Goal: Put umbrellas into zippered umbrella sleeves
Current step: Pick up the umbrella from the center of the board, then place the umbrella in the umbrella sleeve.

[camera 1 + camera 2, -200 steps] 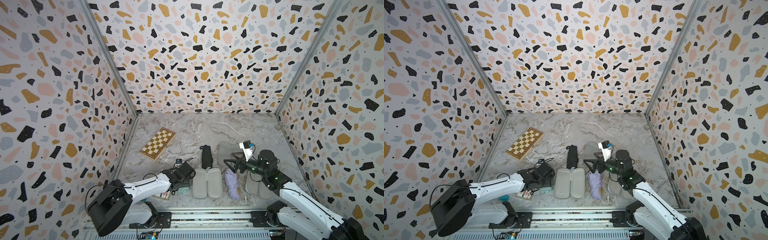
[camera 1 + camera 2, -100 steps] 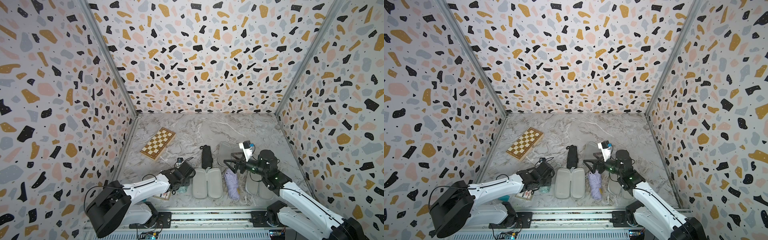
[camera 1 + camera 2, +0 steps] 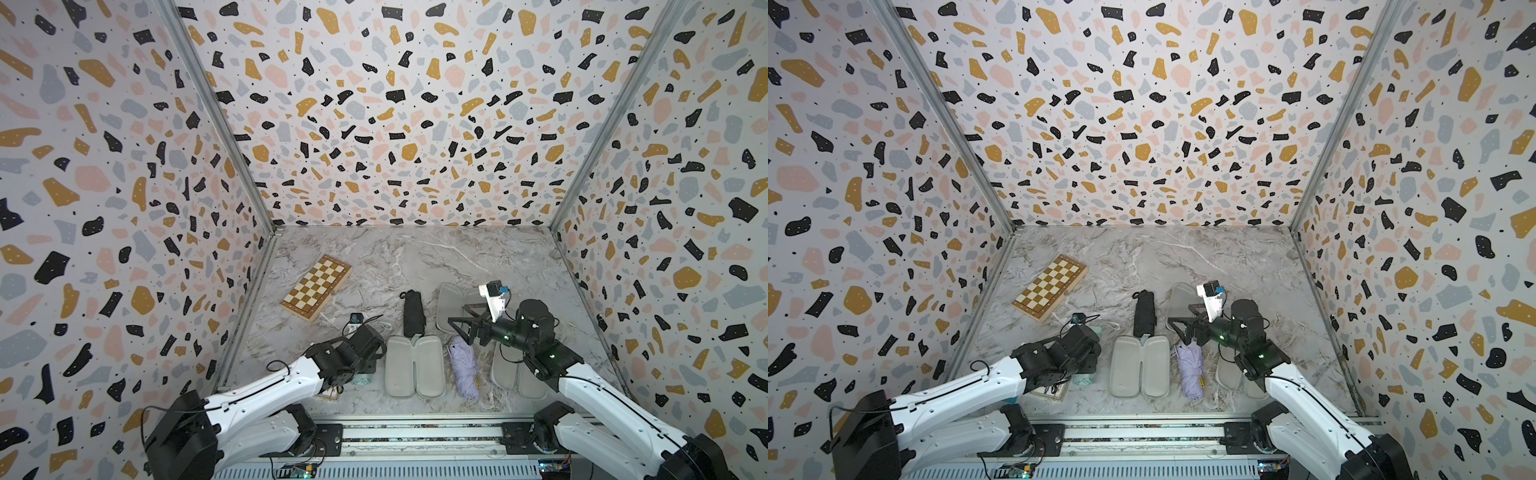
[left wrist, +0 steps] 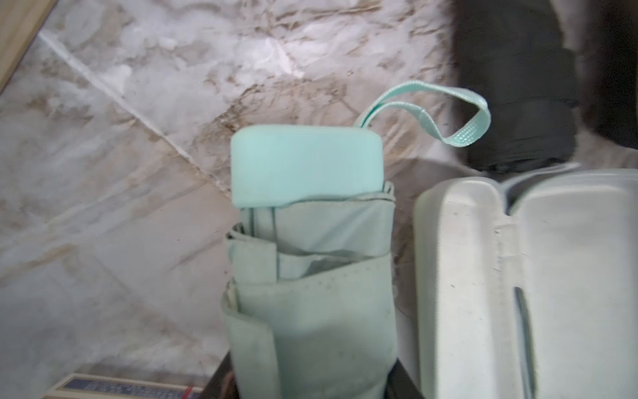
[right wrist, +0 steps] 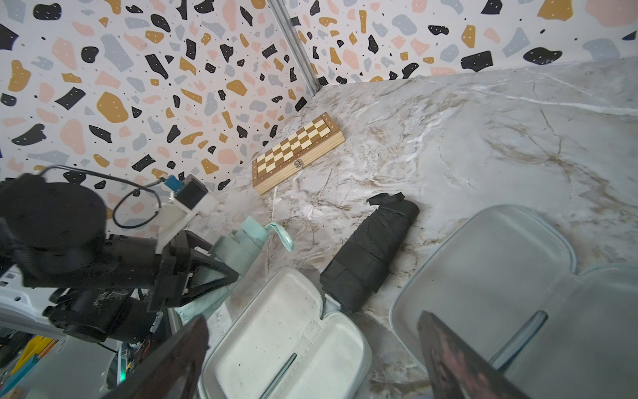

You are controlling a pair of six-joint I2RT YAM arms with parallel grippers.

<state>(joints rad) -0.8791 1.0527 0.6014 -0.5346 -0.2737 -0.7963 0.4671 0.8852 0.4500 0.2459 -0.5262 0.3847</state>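
My left gripper [image 4: 310, 383] is shut on the mint green umbrella [image 4: 310, 276], whose handle end and wrist strap point away from the wrist. In both top views the arm covers most of this umbrella [image 3: 361, 379]. Beside it lies an open sleeve [image 3: 413, 372] with grey lining. The black umbrella [image 3: 413, 318] lies just behind that sleeve. The lilac umbrella [image 3: 465, 370] lies to its right. My right gripper [image 3: 463, 328] hangs open above the lilac umbrella's far end, its fingers [image 5: 172, 362] holding nothing.
Two more open sleeves lie on the marble floor: one at the back right [image 3: 451, 299], one partly under my right arm [image 3: 511, 374]. A wooden chessboard box [image 3: 316, 287] sits at the back left. A small flat box [image 3: 330, 392] lies under my left arm. Walls close three sides.
My left gripper has closed on the mint green umbrella. Only my left arm has visibly shifted.
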